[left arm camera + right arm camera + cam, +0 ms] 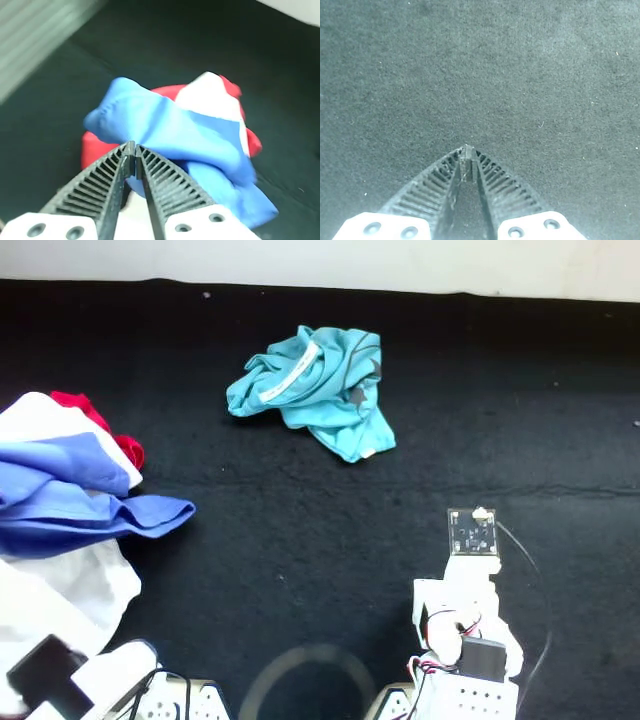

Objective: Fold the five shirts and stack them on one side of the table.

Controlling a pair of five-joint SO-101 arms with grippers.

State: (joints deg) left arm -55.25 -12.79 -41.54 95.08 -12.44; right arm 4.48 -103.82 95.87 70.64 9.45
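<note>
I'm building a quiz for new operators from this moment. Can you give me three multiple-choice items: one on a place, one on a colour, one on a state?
1. Where is the teal shirt relative to the pile?
A. On top of it
B. Apart from it, alone on the table
C. Tucked under it

2. Which colour is missing from the pile?
A. Red
B. Blue
C. Yellow

3. How is the right gripper?
A. Shut, holding nothing
B. Wide open
C. Shut on a shirt

Answers:
1 B: bare black table separates the teal shirt from the pile.
2 C: the pile shows red, blue and white.
3 A: its fingertips meet over bare table.
</note>
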